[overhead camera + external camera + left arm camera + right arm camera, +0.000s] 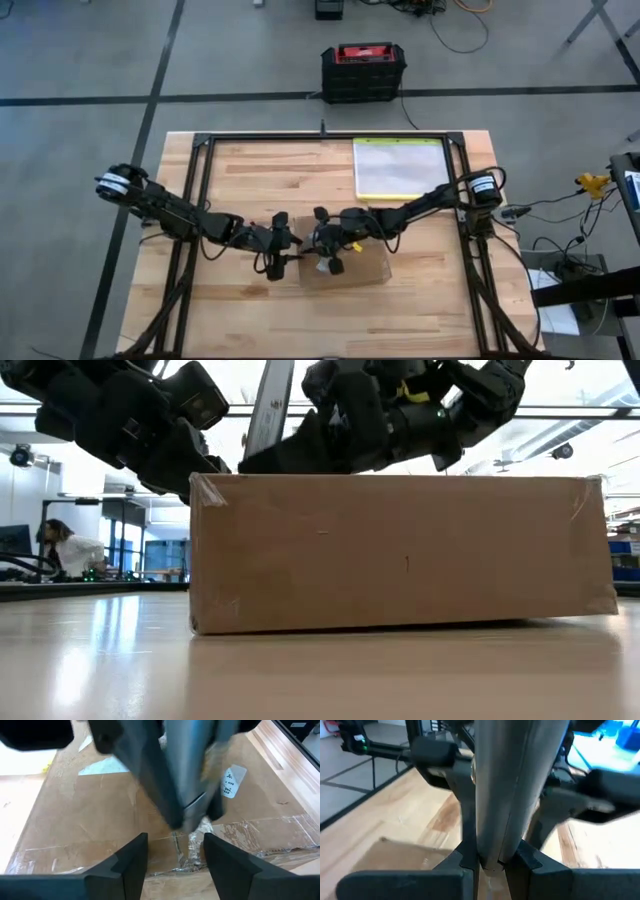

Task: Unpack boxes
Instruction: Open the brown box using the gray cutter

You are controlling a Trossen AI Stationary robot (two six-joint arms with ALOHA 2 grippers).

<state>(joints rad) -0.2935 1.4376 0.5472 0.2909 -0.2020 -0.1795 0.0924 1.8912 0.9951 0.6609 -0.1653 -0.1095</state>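
While both dark arms reach inward from the sides, the light wooden bench [250,170] with its black frame carries everything. At about six o'clock from the bench's middle lies the flat brown cardboard carton [350,265], its top seam covered in wrinkled shiny clear tape [235,827]; in the low view the carton [400,550] sits flat on the bench with the arms over its top. At two o'clock from the carton, well apart from it, lies a clear plastic pouch with a yellow-green edge [398,167]. Beyond the bench's twelve o'clock edge, on the floor, stands a black-and-red case [363,72].

The right end effector [490,862] is over the carton's nine o'clock part, clenched on a long grey metal blade [515,785] that stands up between its fingers; the left wrist view shows the blade's tip [187,817] down at the taped seam. The left end effector [175,855] is at the carton's nine o'clock edge, fingers spread and released, straddling the seam just beside the blade, grasping nothing. In the low view, a person [68,548] sits far behind.
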